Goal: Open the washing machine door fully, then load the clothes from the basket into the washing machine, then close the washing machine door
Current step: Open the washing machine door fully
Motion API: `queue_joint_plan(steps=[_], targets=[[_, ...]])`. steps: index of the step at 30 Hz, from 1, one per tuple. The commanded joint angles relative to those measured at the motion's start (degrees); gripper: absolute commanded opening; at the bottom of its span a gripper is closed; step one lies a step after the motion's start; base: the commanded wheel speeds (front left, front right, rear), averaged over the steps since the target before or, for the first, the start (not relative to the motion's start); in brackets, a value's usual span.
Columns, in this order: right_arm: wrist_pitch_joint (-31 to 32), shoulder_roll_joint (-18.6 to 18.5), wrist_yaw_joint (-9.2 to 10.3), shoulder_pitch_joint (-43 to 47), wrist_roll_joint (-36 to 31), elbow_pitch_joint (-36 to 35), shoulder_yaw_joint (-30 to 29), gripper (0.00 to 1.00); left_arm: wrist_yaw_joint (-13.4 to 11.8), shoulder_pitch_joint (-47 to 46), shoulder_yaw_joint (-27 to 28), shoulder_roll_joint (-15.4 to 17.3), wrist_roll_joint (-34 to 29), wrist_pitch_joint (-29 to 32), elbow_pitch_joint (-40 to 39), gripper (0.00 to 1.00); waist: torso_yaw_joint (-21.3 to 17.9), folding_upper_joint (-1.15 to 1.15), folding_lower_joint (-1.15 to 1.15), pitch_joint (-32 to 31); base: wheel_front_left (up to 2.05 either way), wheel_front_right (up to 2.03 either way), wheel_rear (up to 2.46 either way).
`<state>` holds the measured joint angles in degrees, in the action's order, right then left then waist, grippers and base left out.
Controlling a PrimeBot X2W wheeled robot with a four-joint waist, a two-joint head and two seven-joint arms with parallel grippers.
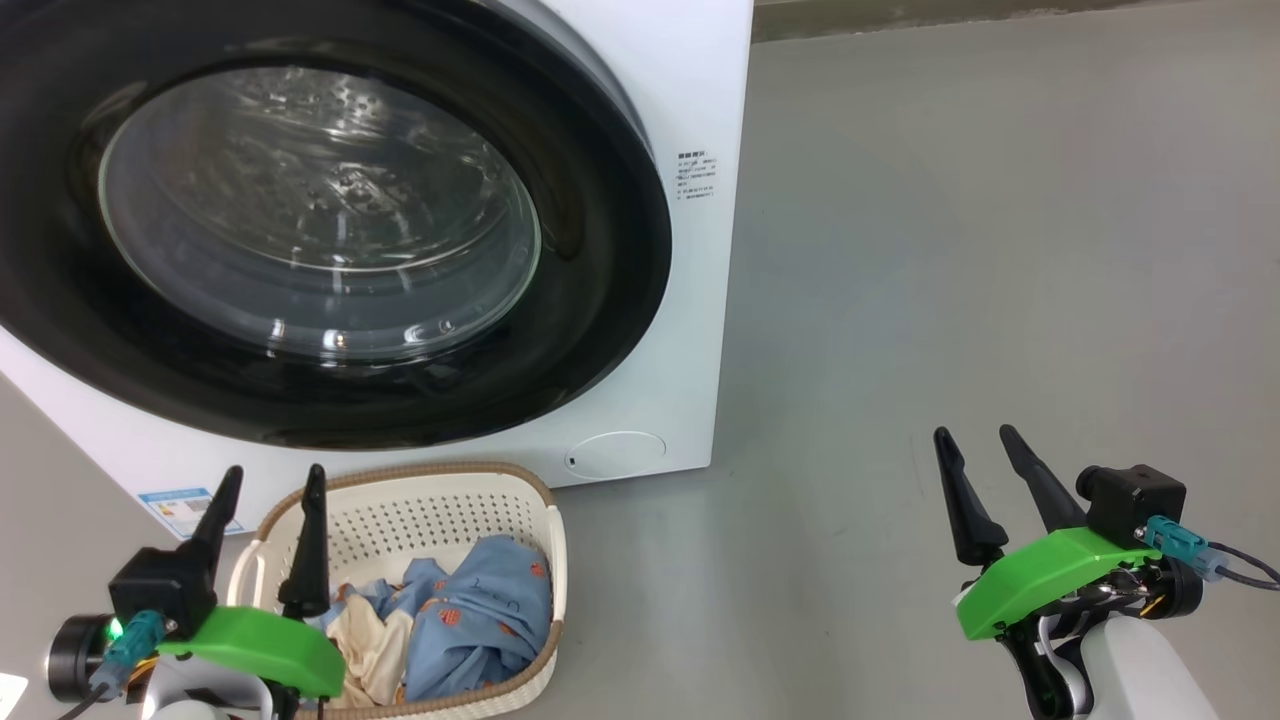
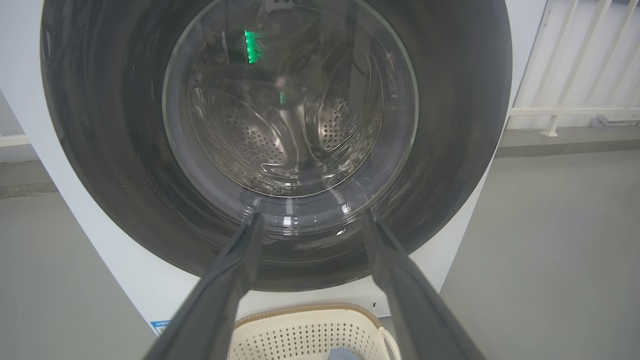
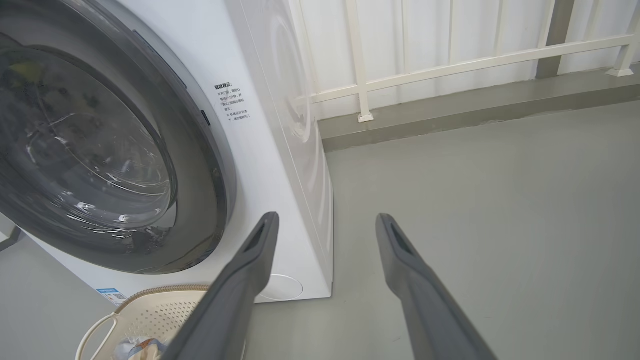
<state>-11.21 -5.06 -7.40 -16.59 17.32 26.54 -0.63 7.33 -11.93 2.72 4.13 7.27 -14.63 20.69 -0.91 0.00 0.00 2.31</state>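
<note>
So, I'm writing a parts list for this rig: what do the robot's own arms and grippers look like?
Both the left gripper and right gripper have two long, dark, tapering fingers on a bright green cover. Beside each sits a black block with a teal connector and dark cable; the left one glows green. The right forearm is white.

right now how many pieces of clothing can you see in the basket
2: a light blue printed piece on the right of the basket, a cream piece to its left. More may lie hidden underneath.
</note>
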Motion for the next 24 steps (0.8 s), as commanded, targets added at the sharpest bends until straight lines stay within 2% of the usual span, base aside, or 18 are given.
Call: queue_joint_plan(steps=[1, 24], targets=[[-0.75, 0.01, -0.09, -1.94, 0.1, -1.25, 1.52, 1.0, 0.14, -1.06, 1.62, 1.64, -0.15, -0.37, -1.58, 1.0, 0.02, 0.0, 0.0, -0.08, 0.0, 0.0, 0.0], [-0.2, -0.1, -0.09, -1.3, -0.1, -2.09, 1.62, 1.0, 0.15, -0.46, 0.46, 1.79, 0.52, -0.37, -2.03, 1.0, 0.42, 0.0, 0.0, -0.59, 0.0, 0.0, 0.0]])
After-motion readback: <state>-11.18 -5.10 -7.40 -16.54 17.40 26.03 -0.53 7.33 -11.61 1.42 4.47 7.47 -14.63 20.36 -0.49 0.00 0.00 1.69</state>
